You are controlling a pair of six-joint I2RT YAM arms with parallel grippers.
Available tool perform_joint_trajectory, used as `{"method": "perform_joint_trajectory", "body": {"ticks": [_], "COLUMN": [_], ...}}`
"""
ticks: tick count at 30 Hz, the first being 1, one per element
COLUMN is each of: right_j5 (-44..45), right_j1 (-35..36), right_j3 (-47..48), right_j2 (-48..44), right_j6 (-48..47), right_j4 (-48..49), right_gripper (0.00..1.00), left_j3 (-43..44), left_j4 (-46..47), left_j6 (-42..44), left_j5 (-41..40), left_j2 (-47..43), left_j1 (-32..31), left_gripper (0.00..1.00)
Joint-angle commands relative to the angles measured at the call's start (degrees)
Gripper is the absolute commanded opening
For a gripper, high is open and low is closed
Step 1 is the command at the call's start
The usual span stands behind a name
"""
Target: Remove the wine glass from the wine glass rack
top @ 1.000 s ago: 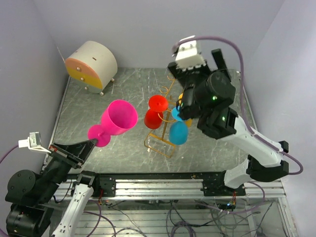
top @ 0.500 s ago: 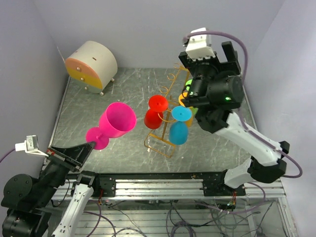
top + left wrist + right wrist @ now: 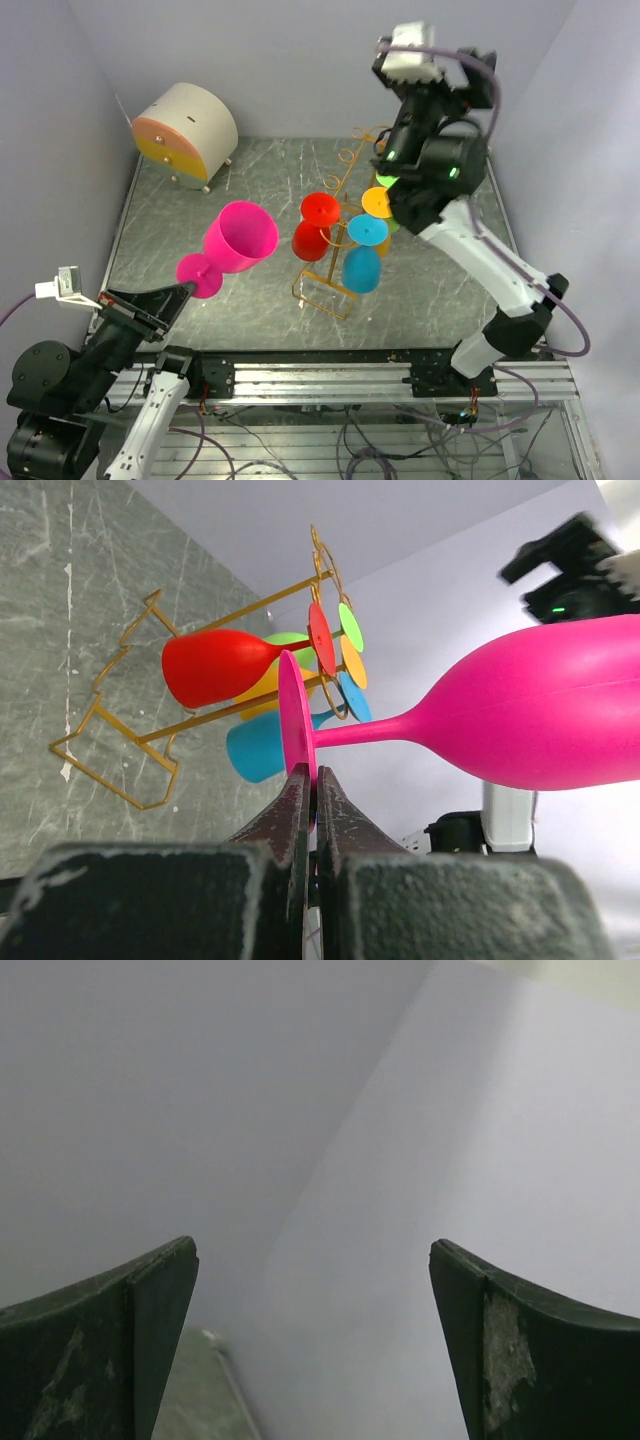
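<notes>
A pink wine glass (image 3: 240, 243) hangs in the air left of the wine glass rack (image 3: 322, 285), apart from it. My left gripper (image 3: 312, 780) is shut on the rim of its round foot (image 3: 295, 720), with the bowl (image 3: 550, 705) pointing right. The golden wire rack (image 3: 120, 770) stands mid-table and carries a red glass (image 3: 318, 222), a blue glass (image 3: 361, 265) and orange and green ones behind. My right gripper (image 3: 313, 1260) is open and empty, facing the bare wall. Its arm (image 3: 440, 165) is raised high behind the rack.
A round cream and orange box (image 3: 185, 130) sits at the table's back left corner. Grey walls close in the left, back and right sides. The right arm's forearm (image 3: 490, 265) slants over the right part of the table.
The right arm has lifted up and back from the rack toward the rear wall, its gripper still open. The left gripper keeps the pink glass in about the same place.
</notes>
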Motion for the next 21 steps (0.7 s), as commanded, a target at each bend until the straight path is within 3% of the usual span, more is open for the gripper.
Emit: {"method": "perform_joint_trajectory", "body": {"ticks": [1, 7, 9, 12, 16, 21], "right_j5": [-7.6, -20.7, -23.5, -32.0, -44.6, -66.0], "right_j1": [-1.4, 0.4, 0.4, 0.3, 0.3, 0.3], "right_j3": [19.9, 27.9, 30.1, 34.6, 39.9, 36.6], "right_j2": [-2.5, -3.3, -3.5, -3.8, -5.3, -8.8], "right_j6": [46.7, 69.4, 77.0, 88.2, 99.6, 111.5], "right_j4": [-59.2, -84.1, -90.2, -99.1, -108.7, -113.4], "right_gripper": [1.0, 0.91, 0.81, 0.52, 0.01, 0.0], "left_j3": [-2.1, -2.3, -2.9, -4.6, -8.6, -14.1], "left_j4": [4.8, 5.4, 5.7, 6.7, 12.3, 19.6], "left_j6": [-1.1, 0.0, 0.5, 2.1, 3.9, 6.2], "left_j5": [1.9, 1.5, 1.5, 2.4, 6.7, 11.5], "left_j2": [1.5, 3.0, 2.9, 2.4, 1.0, -1.7], "left_j1": [0.3, 0.3, 0.3, 0.3, 0.3, 0.3], "left_gripper": [0.07, 0.07, 0.07, 0.07, 0.07, 0.07]}}
